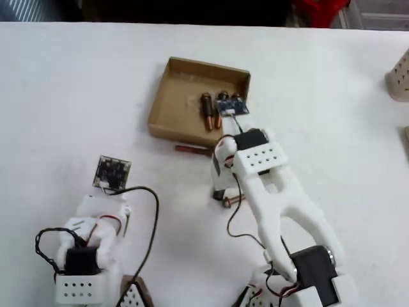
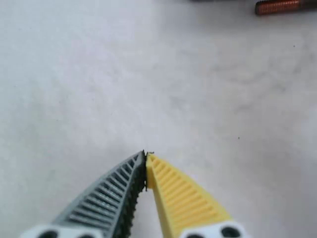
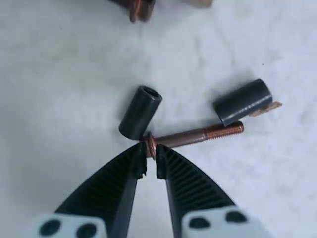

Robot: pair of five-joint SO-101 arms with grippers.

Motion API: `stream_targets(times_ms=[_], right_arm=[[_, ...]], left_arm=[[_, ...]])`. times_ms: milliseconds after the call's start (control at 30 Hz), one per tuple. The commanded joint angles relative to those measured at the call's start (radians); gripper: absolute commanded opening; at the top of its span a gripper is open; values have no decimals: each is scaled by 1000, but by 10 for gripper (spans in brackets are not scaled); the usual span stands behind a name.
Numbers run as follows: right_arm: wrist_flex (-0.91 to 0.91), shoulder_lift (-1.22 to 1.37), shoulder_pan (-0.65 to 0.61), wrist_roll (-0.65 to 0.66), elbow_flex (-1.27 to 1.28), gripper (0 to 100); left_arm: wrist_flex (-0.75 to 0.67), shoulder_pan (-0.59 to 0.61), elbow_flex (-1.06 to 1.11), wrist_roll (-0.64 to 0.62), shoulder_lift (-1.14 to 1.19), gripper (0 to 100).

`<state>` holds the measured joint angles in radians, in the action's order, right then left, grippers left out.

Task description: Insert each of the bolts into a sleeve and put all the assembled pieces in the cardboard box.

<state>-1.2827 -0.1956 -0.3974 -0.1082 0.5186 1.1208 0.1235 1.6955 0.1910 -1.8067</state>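
My right gripper (image 3: 150, 162) is shut on the head of a copper bolt (image 3: 195, 137) that lies flat on the white table. Two black sleeves lie loose beside it: one (image 3: 141, 112) touches the bolt's head end, the other (image 3: 243, 101) rests by its threaded tip. From above, this bolt (image 1: 233, 200) lies under the right arm (image 1: 281, 198), in front of the cardboard box (image 1: 172, 96). The box holds assembled pieces (image 1: 208, 110). Another copper bolt (image 1: 192, 149) lies just outside the box's front wall. My left gripper (image 2: 145, 159) is shut and empty over bare table.
The left arm (image 1: 89, 243) sits at the near left corner with a black cable looping beside it. A copper bolt (image 2: 277, 6) lies far off in the left wrist view. A beige perforated object (image 1: 399, 77) stands at the right table edge.
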Motion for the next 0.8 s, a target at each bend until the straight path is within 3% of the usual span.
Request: stream_targets(times_ms=[0, 200, 467, 767], right_arm=[[59, -30, -48, -43, -3, 37], [96, 139, -133, -100, -6, 185], [189, 254, -140, -106, -11, 58], [232, 285, -102, -100, -11, 53]], left_arm=[[6, 7, -2, 11, -10, 23], [6, 7, -2, 11, -10, 23], [6, 7, -2, 11, -10, 23], [6, 7, -2, 11, -10, 23]])
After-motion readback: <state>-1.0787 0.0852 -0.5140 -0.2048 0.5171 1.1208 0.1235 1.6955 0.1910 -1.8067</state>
